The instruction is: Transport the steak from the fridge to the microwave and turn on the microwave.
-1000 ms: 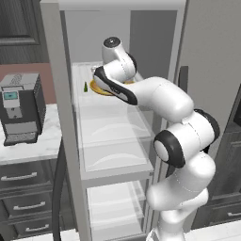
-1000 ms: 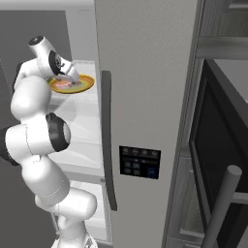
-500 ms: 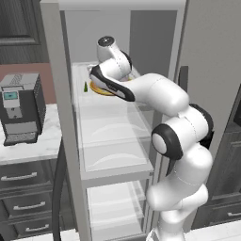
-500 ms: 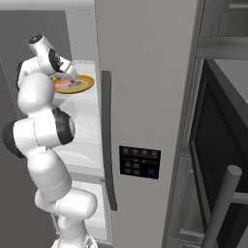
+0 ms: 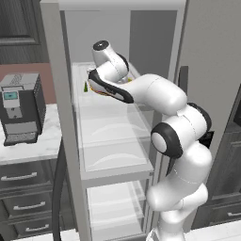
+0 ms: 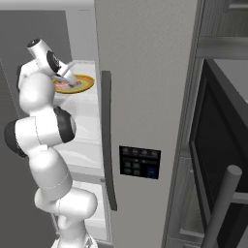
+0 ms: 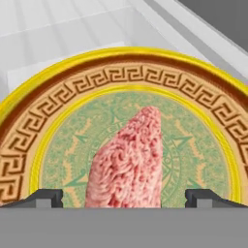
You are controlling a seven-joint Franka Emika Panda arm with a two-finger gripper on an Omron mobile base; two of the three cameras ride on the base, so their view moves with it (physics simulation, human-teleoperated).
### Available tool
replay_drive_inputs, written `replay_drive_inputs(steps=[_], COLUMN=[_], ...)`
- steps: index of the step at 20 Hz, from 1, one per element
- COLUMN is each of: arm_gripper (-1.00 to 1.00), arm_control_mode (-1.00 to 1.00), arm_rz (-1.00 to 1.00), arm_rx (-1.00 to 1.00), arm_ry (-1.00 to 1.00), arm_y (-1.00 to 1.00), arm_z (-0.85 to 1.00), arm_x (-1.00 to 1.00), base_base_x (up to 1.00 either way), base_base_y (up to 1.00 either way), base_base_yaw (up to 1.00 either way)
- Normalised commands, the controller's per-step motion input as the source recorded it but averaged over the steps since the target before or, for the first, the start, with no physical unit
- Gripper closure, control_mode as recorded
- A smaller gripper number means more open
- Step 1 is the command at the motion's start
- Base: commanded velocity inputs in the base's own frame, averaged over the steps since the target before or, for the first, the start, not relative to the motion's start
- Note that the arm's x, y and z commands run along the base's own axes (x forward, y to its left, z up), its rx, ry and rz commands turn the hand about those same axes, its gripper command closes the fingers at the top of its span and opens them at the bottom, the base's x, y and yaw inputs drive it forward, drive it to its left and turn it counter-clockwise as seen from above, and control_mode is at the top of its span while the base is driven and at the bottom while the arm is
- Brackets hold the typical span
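The steak (image 7: 127, 162), a pinkish-red slab, lies in the middle of a round yellow-rimmed patterned plate (image 7: 121, 72). My gripper (image 7: 125, 197) is open just above it, one dark fingertip (image 7: 46, 196) on each side of the meat and neither touching it. The plate (image 6: 85, 82) rests on the upper glass shelf of the open fridge (image 5: 113, 129), and my hand (image 5: 101, 82) reaches in over it. At the far right is the black microwave (image 6: 220, 145) with its door open.
The fridge door (image 6: 145, 72), with its long dark handle (image 6: 107, 145) and button panel (image 6: 139, 162), stands between the shelves and the microwave. A coffee machine (image 5: 21, 108) sits on the counter left of the fridge. The microwave's grey bar handle (image 6: 223, 203) juts forward.
The arm has swung further into the fridge and the hand has come closer over the plate. The jaws have stayed wide and the steak has not moved.
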Motion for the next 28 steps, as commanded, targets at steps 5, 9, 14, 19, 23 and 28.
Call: replay_drive_inputs(steps=[5,9,14,19,23,28], arm_gripper=[-1.0,-1.0,1.0,1.0,1.0,1.0], arm_control_mode=[-1.0,-1.0,-1.0,-1.0,-1.0,-1.0], arm_rz=[-0.12,-0.1,-0.12,-0.11,-0.02,0.0], arm_rx=[0.0,0.0,0.0,0.0,0.0,0.0], arm_ry=[0.01,0.03,0.07,0.06,-0.05,-0.17], arm_y=[0.0,0.0,0.0,-0.02,-0.41,-0.63], arm_z=[-0.24,-0.26,-0.29,-0.31,-0.41,-0.47], arm_x=[0.02,0.1,0.03,0.0,-0.22,-0.34], base_base_x=[0.0,0.0,0.0,0.0,0.0,0.0], base_base_y=[0.0,0.0,0.0,0.0,0.0,0.0], base_base_yaw=[0.0,0.0,0.0,0.0,0.0,0.0])
